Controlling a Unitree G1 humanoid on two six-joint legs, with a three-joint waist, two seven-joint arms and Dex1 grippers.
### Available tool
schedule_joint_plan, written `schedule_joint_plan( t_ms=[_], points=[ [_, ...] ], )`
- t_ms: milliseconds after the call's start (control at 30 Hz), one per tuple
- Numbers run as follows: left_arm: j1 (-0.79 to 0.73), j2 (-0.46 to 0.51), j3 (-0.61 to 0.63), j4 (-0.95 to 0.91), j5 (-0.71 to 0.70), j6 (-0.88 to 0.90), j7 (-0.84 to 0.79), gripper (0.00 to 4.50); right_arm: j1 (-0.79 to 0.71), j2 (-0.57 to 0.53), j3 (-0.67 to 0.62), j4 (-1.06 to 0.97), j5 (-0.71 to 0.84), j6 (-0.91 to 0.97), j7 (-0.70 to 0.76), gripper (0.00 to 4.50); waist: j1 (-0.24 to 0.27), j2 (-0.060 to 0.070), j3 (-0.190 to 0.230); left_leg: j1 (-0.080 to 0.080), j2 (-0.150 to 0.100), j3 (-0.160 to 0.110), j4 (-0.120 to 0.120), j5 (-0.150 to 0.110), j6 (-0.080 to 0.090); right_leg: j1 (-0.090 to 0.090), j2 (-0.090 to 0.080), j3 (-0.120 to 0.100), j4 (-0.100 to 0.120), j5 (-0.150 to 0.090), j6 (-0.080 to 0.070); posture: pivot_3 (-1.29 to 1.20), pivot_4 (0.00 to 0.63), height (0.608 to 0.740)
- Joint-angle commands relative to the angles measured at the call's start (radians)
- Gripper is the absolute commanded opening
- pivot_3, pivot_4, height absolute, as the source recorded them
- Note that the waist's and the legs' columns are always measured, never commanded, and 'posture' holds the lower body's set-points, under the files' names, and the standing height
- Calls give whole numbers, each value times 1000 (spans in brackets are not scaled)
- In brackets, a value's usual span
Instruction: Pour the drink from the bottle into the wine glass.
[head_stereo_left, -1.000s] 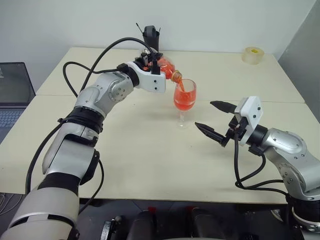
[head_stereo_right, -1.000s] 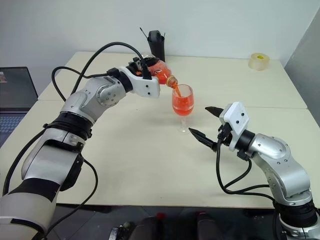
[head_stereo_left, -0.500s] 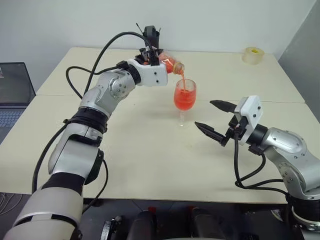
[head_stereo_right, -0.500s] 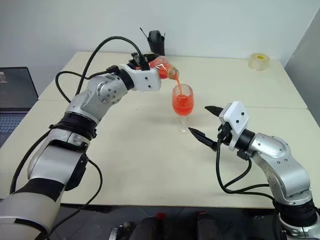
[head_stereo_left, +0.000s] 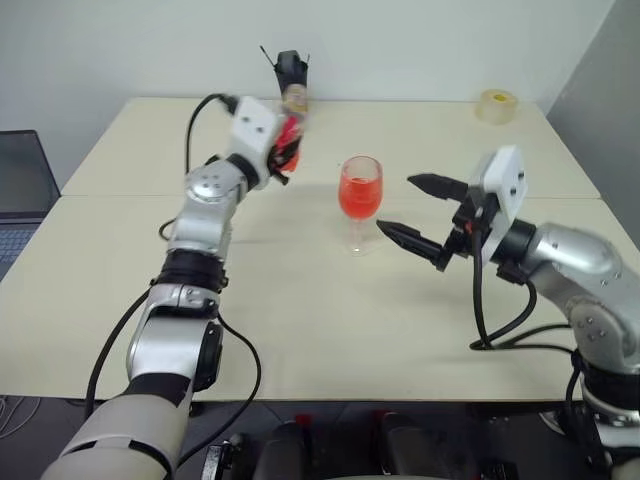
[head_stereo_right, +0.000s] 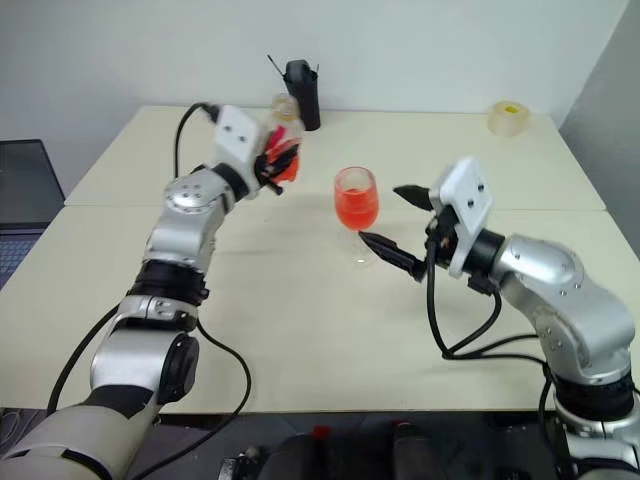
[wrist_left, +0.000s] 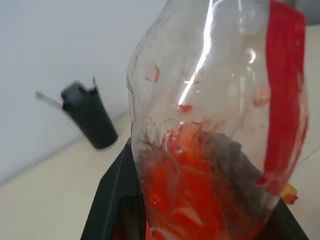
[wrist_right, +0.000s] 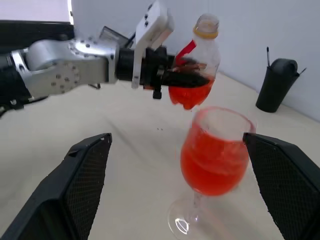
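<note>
The bottle (head_stereo_left: 292, 122) stands upright in the air to the left of the wine glass (head_stereo_left: 360, 190), a little red drink (wrist_right: 188, 94) left in its bottom. My left gripper (head_stereo_left: 283, 152) is shut on the bottle's lower body (wrist_left: 215, 125). The glass stands on the table (head_stereo_left: 300, 300), its bowl more than half full of red drink (head_stereo_right: 357, 205). My right gripper (head_stereo_left: 395, 205) hovers open just to the right of the glass. Its two black fingers (wrist_right: 85, 175) point toward the bowl without touching it.
A tall black cup (head_stereo_left: 290, 68) stands at the far edge behind the bottle. A tape roll (head_stereo_left: 497, 104) lies at the far right corner. A laptop (head_stereo_left: 20, 190) sits off the table to the left.
The left arm has rolled the bottle from tipped over the glass to upright and drawn it away to the left; the pouring has stopped. The right gripper has risen closer to the glass.
</note>
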Motion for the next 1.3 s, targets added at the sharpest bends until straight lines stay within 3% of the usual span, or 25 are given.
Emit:
schedule_joint_plan(
  t_ms=[33,267,500,667,833,1067,1300],
  points=[
    [97,19,79,-191,-60,132,63,1367,-77,5,4,-44,115,146,-54,4500,1,0,0,0,0,-1,0,0,0,0,-1,-1,0,0,0,0,150,740],
    [233,-31,170,-297,-102,221,220,1367,-163,87,169,31,66,309,-176,4500,15,-4,-3,-2,-1,-2,1,0,0,0,-4,-1,0,0,0,0,150,740],
    [321,-68,185,-341,-115,212,283,1367,-165,149,227,79,-3,310,-209,4500,24,-5,-3,-3,-2,-1,1,0,0,-1,-6,-1,-1,0,0,0,150,740],
    [347,-70,179,-322,-114,183,303,3057,-165,160,234,84,-27,306,-192,4500,23,-5,-3,-3,-2,-1,1,0,0,-1,-5,-2,-1,0,0,0,150,740],
    [353,-66,168,-329,-112,184,316,4432,-165,153,241,94,-54,295,-174,4500,23,-5,-3,-3,-2,-1,1,0,0,-1,-5,-2,-1,0,0,0,150,740],
    [358,-18,150,-400,-112,240,292,4473,-160,140,240,99,-84,286,-147,4500,23,-5,-3,-3,-2,-1,0,0,0,-1,-5,-2,-1,0,0,0,150,740],
    [407,145,177,-591,-253,422,77,4473,-152,115,239,96,-100,272,-109,4500,21,-5,-3,-3,-2,-1,0,0,0,-1,-5,-1,-1,0,0,0,150,740]
  ],
)
